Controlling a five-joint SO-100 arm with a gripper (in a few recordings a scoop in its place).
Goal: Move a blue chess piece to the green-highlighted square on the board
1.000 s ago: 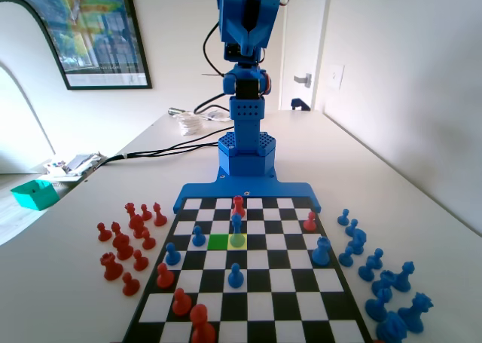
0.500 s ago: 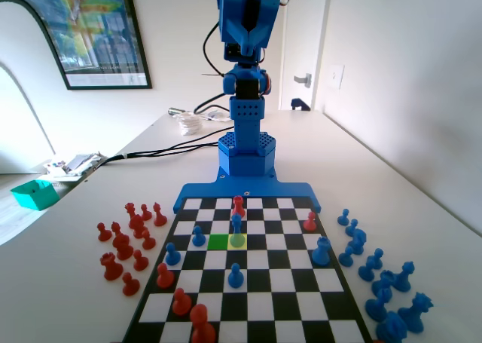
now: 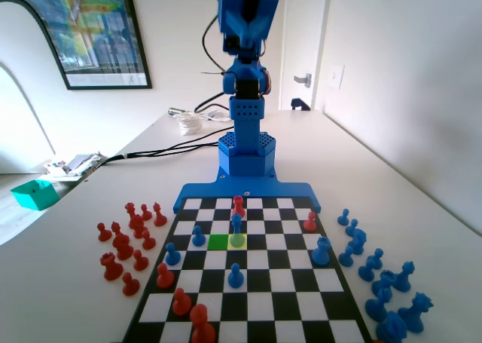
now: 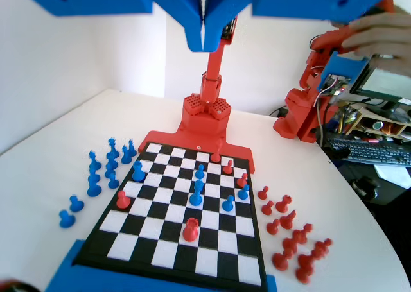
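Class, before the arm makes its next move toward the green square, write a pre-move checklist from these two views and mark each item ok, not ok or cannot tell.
1. Green-highlighted square free of pieces: ok.
2. Blue chess piece upright on the pale yellow square beside the green one: ok.
3. Gripper empty, jaws together, high above the board: ok.
4. Gripper open for the pick: not ok.
5. Red piece just behind the blue piece, toward the arm, clear of the descent: cannot tell.
6. Blue piece unheld: ok.
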